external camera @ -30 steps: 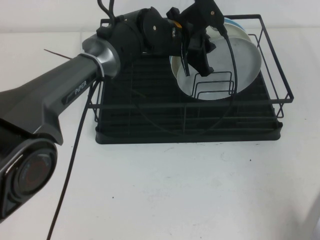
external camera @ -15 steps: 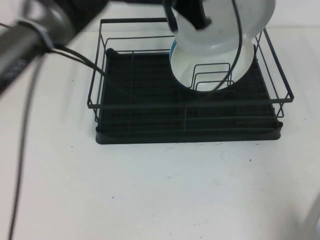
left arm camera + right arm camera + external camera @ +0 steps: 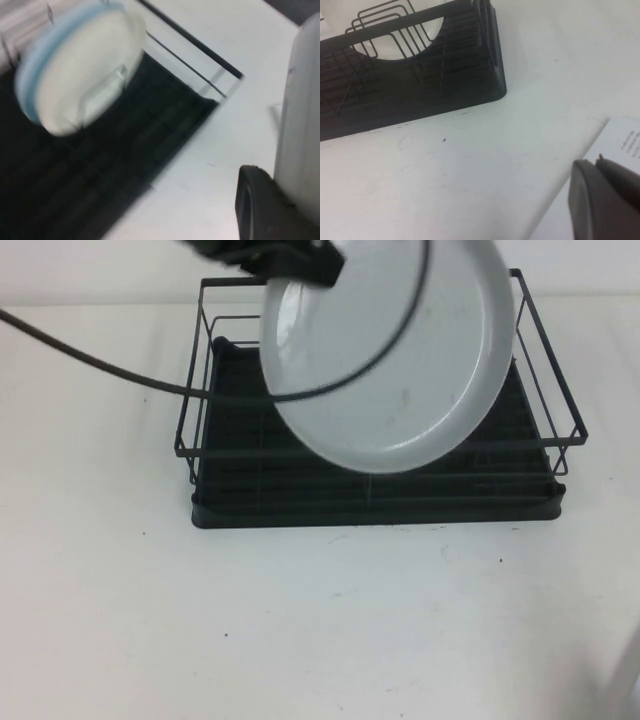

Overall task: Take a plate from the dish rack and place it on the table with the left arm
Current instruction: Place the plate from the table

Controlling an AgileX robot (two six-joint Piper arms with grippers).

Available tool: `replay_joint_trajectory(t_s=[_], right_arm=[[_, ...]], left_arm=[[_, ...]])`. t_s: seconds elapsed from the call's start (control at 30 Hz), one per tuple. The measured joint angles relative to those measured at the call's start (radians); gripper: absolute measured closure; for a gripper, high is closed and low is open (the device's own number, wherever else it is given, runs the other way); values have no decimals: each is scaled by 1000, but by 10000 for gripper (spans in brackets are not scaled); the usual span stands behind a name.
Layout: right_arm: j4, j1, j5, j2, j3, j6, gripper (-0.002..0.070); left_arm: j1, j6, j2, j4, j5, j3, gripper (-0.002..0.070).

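My left gripper [image 3: 300, 258] is shut on the rim of the pale grey-blue plate [image 3: 395, 355] and holds it high above the black wire dish rack [image 3: 375, 502], tilted with its face toward the camera. In the left wrist view the plate's edge [image 3: 300, 100] sits against one black finger [image 3: 257, 207]. A cream-white plate [image 3: 87, 75] with a teal-blue plate [image 3: 37, 62] behind it still stands in the rack [image 3: 100, 170]. My right gripper [image 3: 607, 197] is shut and empty, low over the white table [image 3: 470, 165], right of the rack [image 3: 420, 90].
A black cable [image 3: 110, 370] trails from the left arm across the rack's left side. A printed white sheet [image 3: 625, 137] lies on the table by the right gripper. Bare white table [image 3: 320, 620] stretches in front of the rack.
The left gripper has lifted the plate out of the rack, up toward the camera and to the left. The arm has risen almost out of the high view.
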Motion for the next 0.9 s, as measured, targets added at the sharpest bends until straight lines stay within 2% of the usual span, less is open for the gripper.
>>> replay_joint_trajectory(t_s=[0.17,0.4,0.53,0.7,0.9], right_arm=[[0,0,0,0,0,0,694],[0,0,0,0,0,0,694],[0,0,0,0,0,0,694],[0,0,0,0,0,0,694],[0,0,0,0,0,0,694]], left_arm=[[99,37,-20,-224,7,227,603],[110,247,-95,-472,-19,781,603],[110,344,-136,-551,-102,1044,603],[110,370,-130,-598,-325,1160,603],[110,460,-50,-720,-452,1168,603]])
